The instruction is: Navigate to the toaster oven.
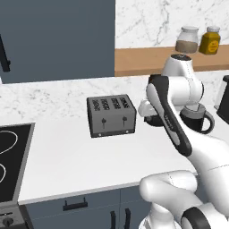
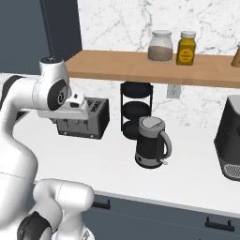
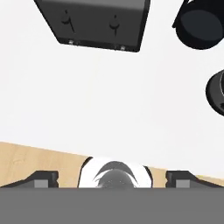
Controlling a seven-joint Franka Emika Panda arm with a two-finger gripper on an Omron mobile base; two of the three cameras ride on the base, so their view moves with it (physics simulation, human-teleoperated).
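White marble tabletop: low grey four-slot toaster at centre, set back from the edge; dark electric kettle to its right. At the far right edge, a dark boxy appliance, perhaps the toaster oven; I cannot confirm. Tool hangs above the tabletop, tips spread, carrying nothing, tucked for driving.

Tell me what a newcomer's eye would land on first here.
The white arm fills the foreground, folded over the white counter. Behind it sits a grey four-slot toaster, with a dark kettle to its right. Two jars stand on the wooden shelf above.
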